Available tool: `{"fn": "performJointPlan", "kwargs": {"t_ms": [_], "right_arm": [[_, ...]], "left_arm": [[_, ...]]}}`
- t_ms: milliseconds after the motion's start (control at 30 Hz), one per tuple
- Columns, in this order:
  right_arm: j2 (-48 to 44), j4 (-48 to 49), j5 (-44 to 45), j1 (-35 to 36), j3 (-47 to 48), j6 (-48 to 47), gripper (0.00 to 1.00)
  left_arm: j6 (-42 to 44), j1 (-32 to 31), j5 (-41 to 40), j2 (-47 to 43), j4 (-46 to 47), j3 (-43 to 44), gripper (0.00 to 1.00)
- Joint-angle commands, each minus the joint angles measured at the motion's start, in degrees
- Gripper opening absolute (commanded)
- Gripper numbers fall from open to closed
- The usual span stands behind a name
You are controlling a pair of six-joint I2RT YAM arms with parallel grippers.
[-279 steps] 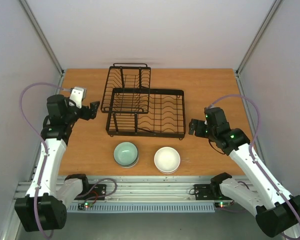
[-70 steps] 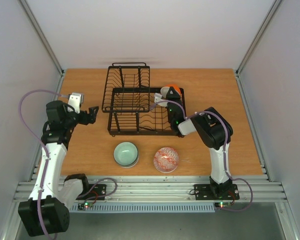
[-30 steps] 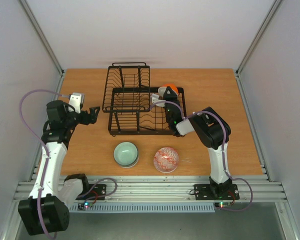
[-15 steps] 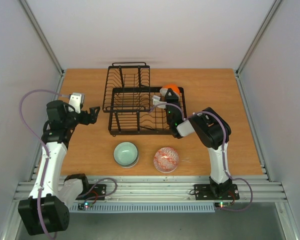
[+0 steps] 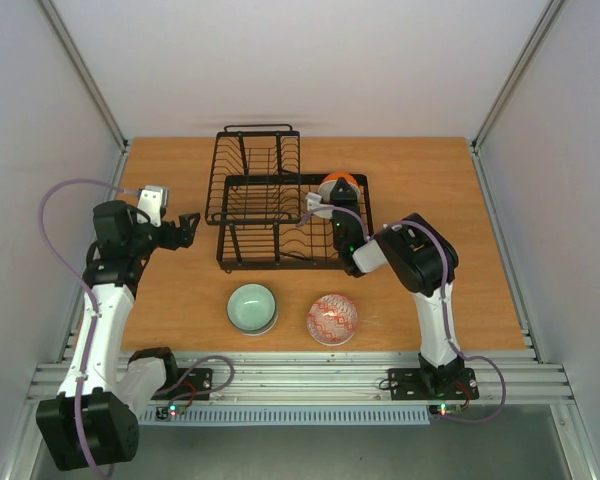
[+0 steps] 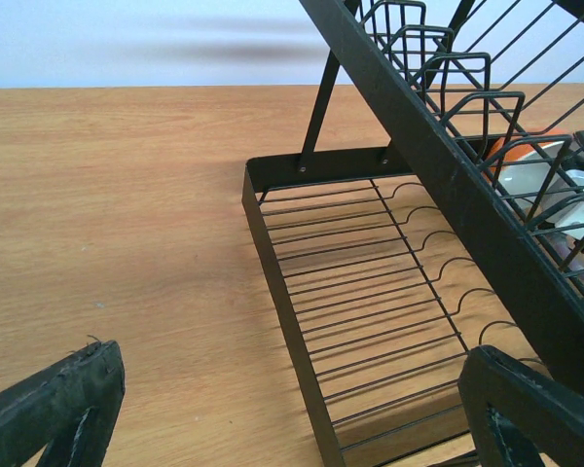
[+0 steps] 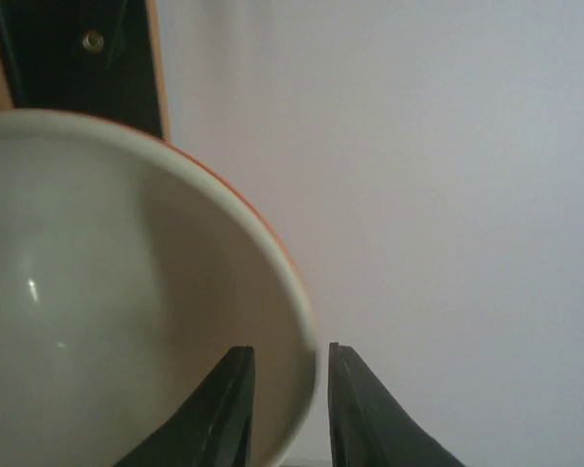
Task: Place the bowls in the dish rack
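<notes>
While the left gripper (image 5: 188, 228) gapes wide, the right gripper (image 7: 284, 384) narrowly straddles the orange-rimmed bowl (image 7: 97, 292) in the dish rack (image 5: 270, 181); grip cannot be told.

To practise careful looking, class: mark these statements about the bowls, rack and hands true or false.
1. A green bowl and a patterned bowl sit on the table. True.
2. The rack holds nothing. False: an orange-rimmed bowl is in its far right corner.
3. The left hand is open. True.
4. The right hand is at the green bowl. False: its fingers straddle the orange-rimmed bowl's rim.
</notes>
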Motion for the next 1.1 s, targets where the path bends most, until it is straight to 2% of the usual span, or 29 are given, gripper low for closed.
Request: {"fn": "performJointPlan", "kwargs": {"t_ms": [0,100,233,733,933,1067], "right_arm": [[2.55,6.65,3.08,-0.08,1.59,-4.45,0.30],[2.68,6.66,3.60,0.03,1.89,-3.59,0.46],[2.14,6.71,4.44,0.20,2.06,-2.60,0.53],[-9.16,6.67,6.53,2.57,0.06,-1.92,0.74],[-15.61,6.10,11.73,5.64,-4.37,-3.05,0.75],[-20.09,-0.28,18.28,9.17,-6.70,-0.09,0.76]], "left_arm": [[-0.69,0.26,0.51,0.07,2.67,-0.05,0.95],[-0.61,0.23,0.30,0.11,2.68,-0.13,0.95],[-0.56,0.28,0.22,0.20,2.75,-0.07,0.95],[-0.56,0.28,0.05,0.12,2.90,-0.11,0.95],[-0.82,0.28,1.00,0.62,3.15,-0.20,0.95],[-1.08,0.28,1.58,0.74,3.22,-0.22,0.95]]}}
